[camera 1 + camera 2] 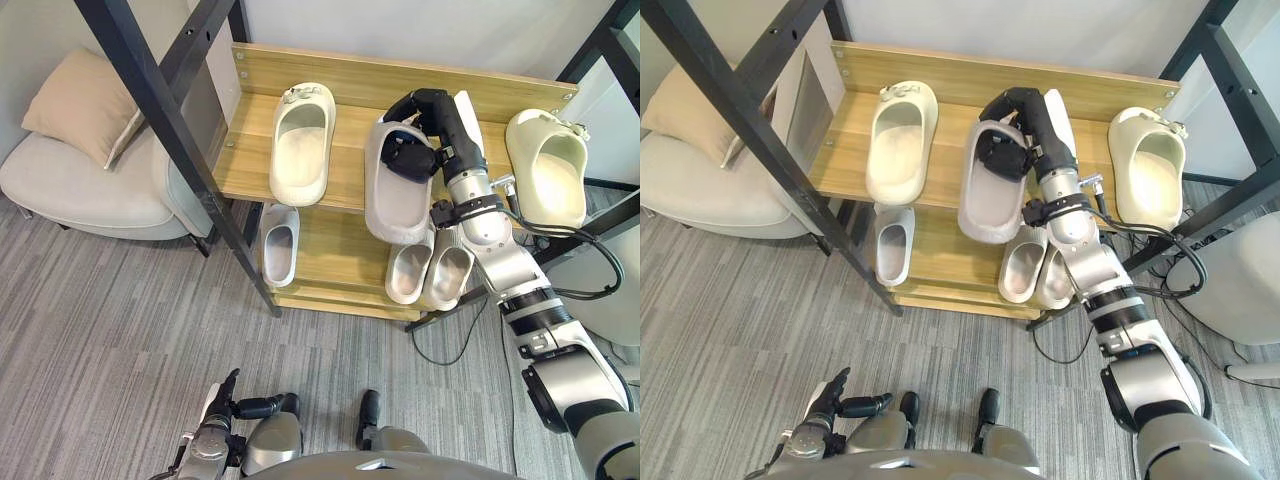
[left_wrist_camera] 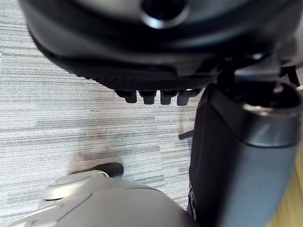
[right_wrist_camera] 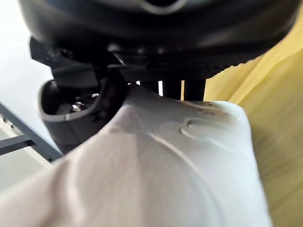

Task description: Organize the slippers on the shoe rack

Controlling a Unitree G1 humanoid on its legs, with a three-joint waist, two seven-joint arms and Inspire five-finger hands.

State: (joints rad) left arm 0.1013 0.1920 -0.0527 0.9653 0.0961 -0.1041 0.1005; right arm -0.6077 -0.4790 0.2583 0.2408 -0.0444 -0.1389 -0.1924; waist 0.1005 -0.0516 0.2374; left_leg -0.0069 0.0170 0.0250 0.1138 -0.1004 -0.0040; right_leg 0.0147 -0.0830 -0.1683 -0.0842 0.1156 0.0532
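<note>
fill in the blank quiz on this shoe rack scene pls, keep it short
The right hand grips the grey slipper by its strap on the ___ shelf.
The lower shelf holds ___ slippers.
The beige cushion lies on the ___.
Missing words: top; three; armchair.

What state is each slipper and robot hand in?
grey slipper: held, heel overhanging top shelf
right robot hand: curled round grey slipper
white slipper: flat on top shelf
cream slipper: flat on top shelf
lower-shelf pair: side by side
lone lower slipper: lying flat
left robot hand: open, idle
</note>
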